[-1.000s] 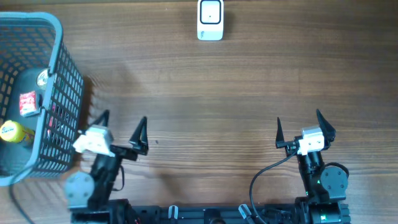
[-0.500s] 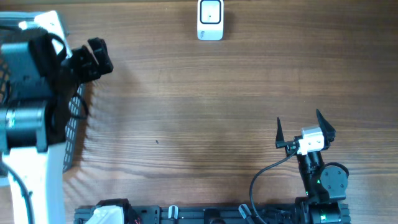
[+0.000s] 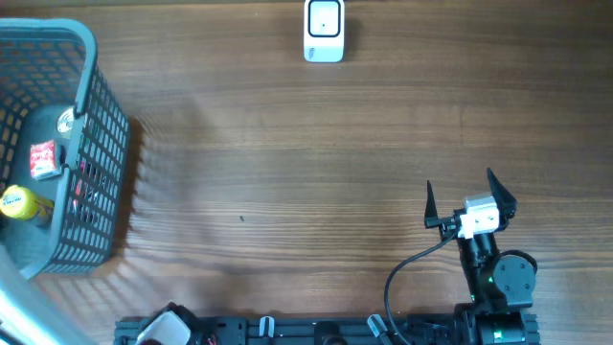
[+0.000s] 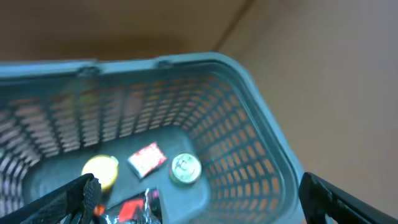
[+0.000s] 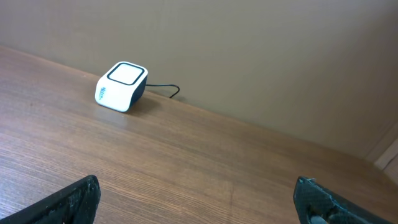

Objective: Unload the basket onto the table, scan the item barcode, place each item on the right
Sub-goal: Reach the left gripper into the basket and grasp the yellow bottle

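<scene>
Only the left wrist view shows the left gripper (image 4: 199,182), fingers wide apart above the grey-blue plastic mesh basket (image 4: 261,143) (red-and-white packet (image 4: 147,159) inside). Overhead, the right gripper (image 3: 460,182) gapes too, well apart from the white box-shaped scanner (image 3: 324,31).

The basket (image 3: 88,57) sits at the left edge of the table (image 3: 287,172), holding a can (image 3: 65,120), a packet (image 3: 42,159) and a bottle (image 3: 17,203). The scanner (image 3: 324,31) stands at the far edge, centre. The right hand (image 3: 460,182) is near, on the right.
</scene>
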Motion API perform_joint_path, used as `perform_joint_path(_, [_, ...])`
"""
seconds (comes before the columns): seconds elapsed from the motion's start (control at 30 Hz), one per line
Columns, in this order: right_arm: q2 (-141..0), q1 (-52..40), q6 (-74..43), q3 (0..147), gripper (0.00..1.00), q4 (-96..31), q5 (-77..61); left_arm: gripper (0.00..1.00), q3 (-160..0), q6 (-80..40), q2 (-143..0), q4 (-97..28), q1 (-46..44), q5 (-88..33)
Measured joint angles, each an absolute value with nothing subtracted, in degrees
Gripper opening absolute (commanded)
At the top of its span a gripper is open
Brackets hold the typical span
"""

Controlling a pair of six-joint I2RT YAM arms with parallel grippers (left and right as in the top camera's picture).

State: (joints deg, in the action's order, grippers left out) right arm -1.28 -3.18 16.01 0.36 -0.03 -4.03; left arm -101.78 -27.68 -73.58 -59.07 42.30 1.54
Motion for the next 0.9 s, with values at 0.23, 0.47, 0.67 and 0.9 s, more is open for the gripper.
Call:
perform_joint_path(0.23, [-1.3, -3.2, 16.0, 0.4, 1.0, 0.0, -4.0, 1.0, -102.0, -36.0, -81.5, -67.2, 49.2, 2.3])
perform_joint_path(0.47, [-1.3, -3.2, 16.0, 0.3, 1.0, 0.0, -4.0, 1.0, -102.0, -37.1, -94.0, -71.4, 49.3, 6.3])
perform_joint_path(0.67, [-1.3, -3.2, 16.0, 0.4, 1.0, 0.0, -4.0, 1.0, -99.0, -37.2, -100.3, -68.9, 49.3, 8.8])
perform_joint_path(0.9, [-1.3, -3.2, 16.0, 0.4, 1.0, 0.0, -4.0, 1.0, -83.0, -37.2, -100.9, -54.4, 49.3, 9.2])
